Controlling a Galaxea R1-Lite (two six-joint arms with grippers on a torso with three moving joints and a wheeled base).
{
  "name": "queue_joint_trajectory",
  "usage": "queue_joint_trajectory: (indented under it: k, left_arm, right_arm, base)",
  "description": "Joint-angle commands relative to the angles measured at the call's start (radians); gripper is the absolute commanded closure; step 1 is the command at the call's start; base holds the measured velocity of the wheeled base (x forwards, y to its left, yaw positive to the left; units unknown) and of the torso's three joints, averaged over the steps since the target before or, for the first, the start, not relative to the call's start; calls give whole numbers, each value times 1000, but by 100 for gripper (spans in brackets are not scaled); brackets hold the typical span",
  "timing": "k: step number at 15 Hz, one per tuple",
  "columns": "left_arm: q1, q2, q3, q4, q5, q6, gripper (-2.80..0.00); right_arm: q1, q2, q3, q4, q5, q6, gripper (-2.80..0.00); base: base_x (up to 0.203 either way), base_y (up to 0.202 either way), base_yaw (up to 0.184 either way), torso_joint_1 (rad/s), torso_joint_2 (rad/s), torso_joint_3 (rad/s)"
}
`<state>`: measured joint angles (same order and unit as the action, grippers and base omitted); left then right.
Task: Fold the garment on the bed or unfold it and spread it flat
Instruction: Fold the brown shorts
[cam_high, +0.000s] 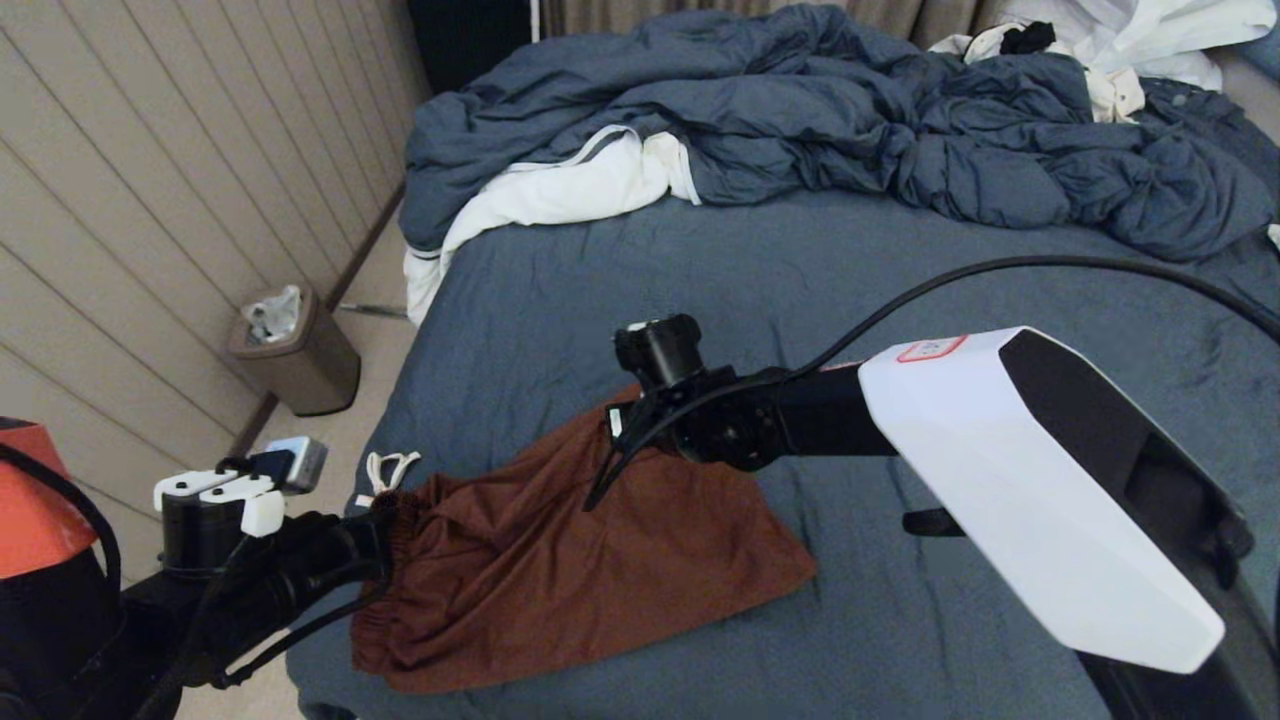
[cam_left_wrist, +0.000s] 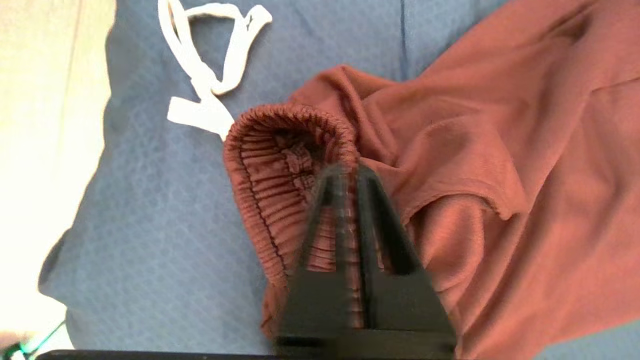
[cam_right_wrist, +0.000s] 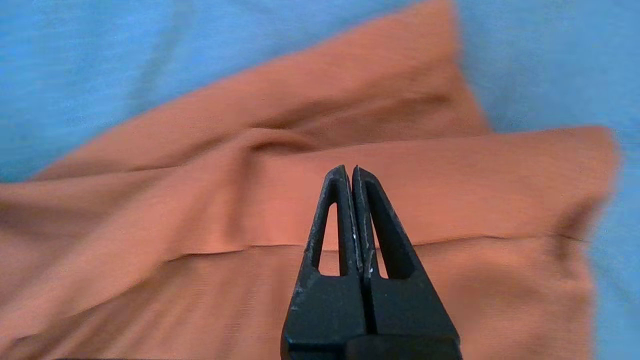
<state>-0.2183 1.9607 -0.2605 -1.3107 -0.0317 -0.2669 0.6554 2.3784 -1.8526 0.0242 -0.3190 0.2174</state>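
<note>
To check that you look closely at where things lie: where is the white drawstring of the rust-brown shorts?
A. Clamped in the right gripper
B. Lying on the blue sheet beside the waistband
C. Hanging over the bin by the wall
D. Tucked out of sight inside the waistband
B: the white drawstring lies looped on the bed sheet, just beside the shorts' gathered waistband.

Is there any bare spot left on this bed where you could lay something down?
Yes: the bed sheet lies bare between the rust-brown shorts and the rumpled blue duvet, and beside the shorts under the right arm. The far end is crowded with duvet and white clothes.
</note>
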Motion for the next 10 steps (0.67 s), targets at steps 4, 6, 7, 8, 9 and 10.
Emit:
queue_joint_trajectory:
  k: [4,6,7,8,9,10]
  left_arm:
    - [18,33,-16,-52,9,-6,-280]
    - [37,39,-30,-75,44,-5,-280]
    - [56,38,-39,-79,50,-3,-280]
    - [74,35,-40,-70,47,-3,-280]
    - [81,31,-30,-58,38,-4,-280]
    - [88,30,-20,-47,28,-6,-280]
  right_arm:
    - [-10,-21,16,13,-22,2,0]
    - [-22,-20,19,13,-22,1,0]
    - [-23,-21,16,13,-22,-3,0]
    - [-23,-21,16,13,-22,-4,0]
    - [-23,-25,18,13,-22,-3,0]
    - [-23,-29,20,13,-22,-3,0]
  base:
    - [0,0,0,0,0,0]
    - [0,0,0,0,0,0]
    - [0,0,0,0,0,0]
    - [0,0,0,0,0,0]
    - [0,0,0,0,0,0]
    - [0,0,0,0,0,0]
